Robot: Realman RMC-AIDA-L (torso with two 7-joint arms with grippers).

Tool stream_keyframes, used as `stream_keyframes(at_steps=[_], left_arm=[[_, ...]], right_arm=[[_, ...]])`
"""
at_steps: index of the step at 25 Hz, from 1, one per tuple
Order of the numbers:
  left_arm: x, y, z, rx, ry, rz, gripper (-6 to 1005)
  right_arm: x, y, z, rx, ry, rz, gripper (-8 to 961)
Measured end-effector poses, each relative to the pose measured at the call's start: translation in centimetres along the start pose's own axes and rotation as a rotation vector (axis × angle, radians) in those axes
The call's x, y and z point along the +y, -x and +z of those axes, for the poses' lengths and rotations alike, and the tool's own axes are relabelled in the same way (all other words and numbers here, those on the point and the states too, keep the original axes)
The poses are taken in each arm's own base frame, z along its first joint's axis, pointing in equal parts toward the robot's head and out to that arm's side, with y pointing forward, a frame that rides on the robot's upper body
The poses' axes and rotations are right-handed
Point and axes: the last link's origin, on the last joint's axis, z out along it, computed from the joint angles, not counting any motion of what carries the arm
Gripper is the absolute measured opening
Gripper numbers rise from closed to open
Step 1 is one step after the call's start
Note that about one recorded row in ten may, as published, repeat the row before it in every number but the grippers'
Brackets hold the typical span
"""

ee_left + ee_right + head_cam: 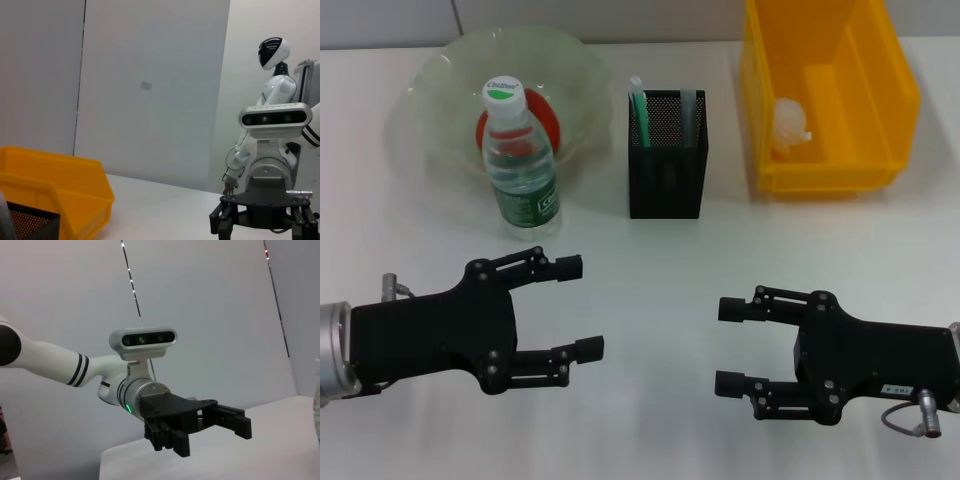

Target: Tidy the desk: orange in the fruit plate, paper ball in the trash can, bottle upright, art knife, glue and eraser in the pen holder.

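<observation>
Now left end effector (578, 307) and right end effector (732, 346) — both spread open (empty) — hover over desk (650, 270).

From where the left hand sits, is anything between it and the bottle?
Nothing visible. The left hand is open above bare table, and the bottle stands upright just beyond it, at the front rim of the plate.

Bottle (518, 160) upright before plate (440, 90) — both claws spread, empty.
</observation>
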Motion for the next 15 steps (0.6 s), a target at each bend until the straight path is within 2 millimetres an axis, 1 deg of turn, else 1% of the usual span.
stream_keyframes(at_steps=[1, 7, 10, 11, 15], left_arm=[[0.06, 0.02, -0.05, 0.001, 0.001, -0.001, 842], [0.34, 0.31, -0.01, -0.019, 0.021, -0.005, 842], [0.39, 0.4, 0.09, -0.028, 0.029, -0.005, 842], [0.43, 0.51, 0.4, -0.037, 0.038, -0.005, 842], [0.45, 0.59, 0.41, -0.038, 0.035, -0.007, 842]], right_arm=[[0.05, 0.01, -0.01, -0.002, 0.002, -0.003, 741], [0.04, 0.07, -0.5, 0.007, -0.008, -0.048, 741], [0.01, 0.08, -0.52, 0.003, -0.013, -0.055, 742], [-0.02, 0.09, -0.52, 0.001, -0.017, -0.055, 742], [-0.33, 0.23, -0.17, 0.002, -0.019, -0.06, 742]])
